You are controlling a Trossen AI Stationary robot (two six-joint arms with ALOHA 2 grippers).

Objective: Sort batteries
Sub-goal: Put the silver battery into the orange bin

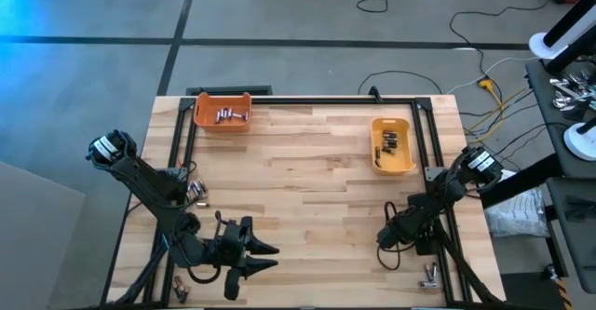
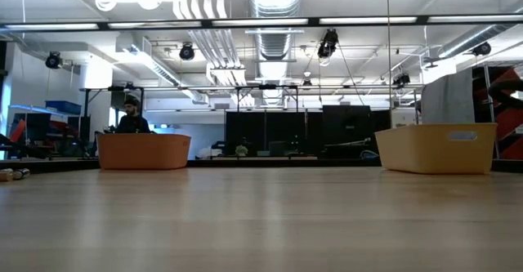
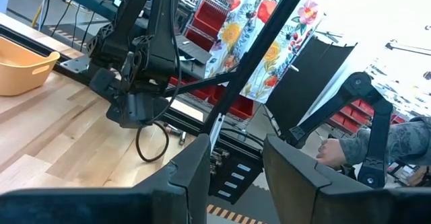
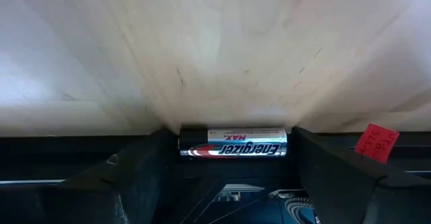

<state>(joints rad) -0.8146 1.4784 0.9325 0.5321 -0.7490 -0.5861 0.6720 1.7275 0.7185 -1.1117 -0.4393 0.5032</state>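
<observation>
My right gripper point(image 1: 386, 239) points down at the table's right near part and is shut on one silver-and-black battery point(image 4: 232, 144). My left gripper point(image 1: 267, 254) is open and holds nothing, level over the near left part, its fingers point(image 3: 195, 170) pointing toward the right arm. Silvery batteries point(image 1: 231, 115) lie in the orange bin point(image 1: 207, 105). Dark ones point(image 1: 387, 144) lie in the yellow bin point(image 1: 406, 156). Loose batteries lie on the wood at the left point(image 1: 197, 193), near the left corner point(image 1: 179, 291) and near the right corner point(image 1: 429, 275). My right gripper holds the battery lengthwise between its two fingers point(image 4: 135, 173), one finger on each end point(image 4: 183, 145), coming from above and pointing down. The battery lies level just over the wood. Whether it rests on the table cannot be told.
The low view shows the orange bin point(image 2: 143, 151) and the yellow bin point(image 2: 437, 147) at the far side, with loose batteries point(image 2: 12, 174) at the left edge. A black frame point(image 1: 307, 99) runs around the table. People show in the room beyond.
</observation>
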